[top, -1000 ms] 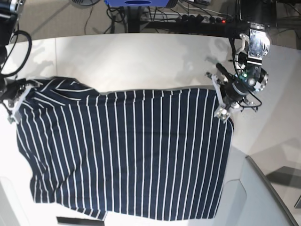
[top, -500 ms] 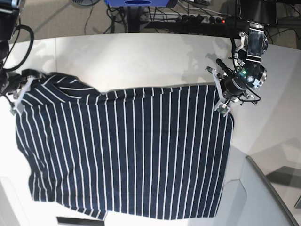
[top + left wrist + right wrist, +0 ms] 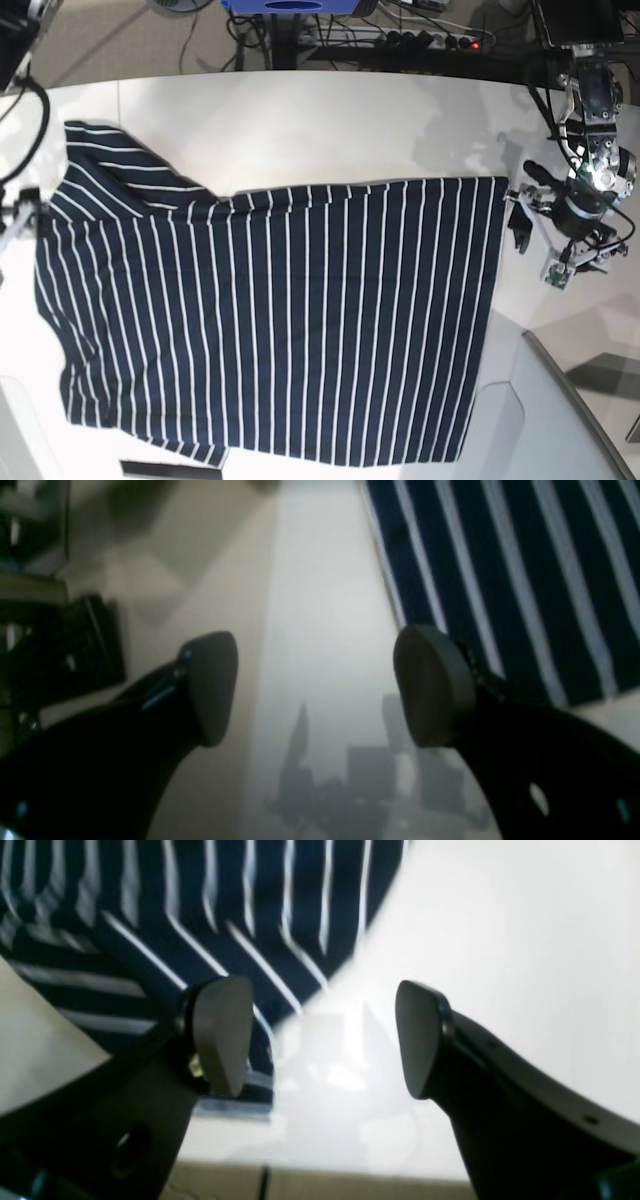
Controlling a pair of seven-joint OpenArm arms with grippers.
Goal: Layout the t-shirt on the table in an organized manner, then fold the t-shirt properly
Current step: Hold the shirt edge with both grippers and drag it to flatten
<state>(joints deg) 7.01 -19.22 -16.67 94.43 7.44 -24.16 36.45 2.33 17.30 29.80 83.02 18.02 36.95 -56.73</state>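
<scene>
Spreading is the step we judge to be in hand: the t-shirt lies flat across the table, body smooth and stripes running straight, filling the near half of the base view from about 7 o'clock round to 4 o'clock. Starting nearest us, the lower hem sits at the 6 o'clock edge, fully in frame. Moving out to 3 o'clock, our left gripper hangs just beside the shirt's side edge with its jaws spread wide and nothing between them; the left wrist view shows bare table in the gap and striped cloth off to one side. Over at 9 o'clock, our right gripper is barely in the base view, but its wrist camera shows the jaws parted wide and empty, cloth beside one pad. Farther out, toward 10 o'clock, the sleeve and collar area looks bunched. Next, we reckon, calls for smoothing that corner, then regrasping an edge to start the fold.
</scene>
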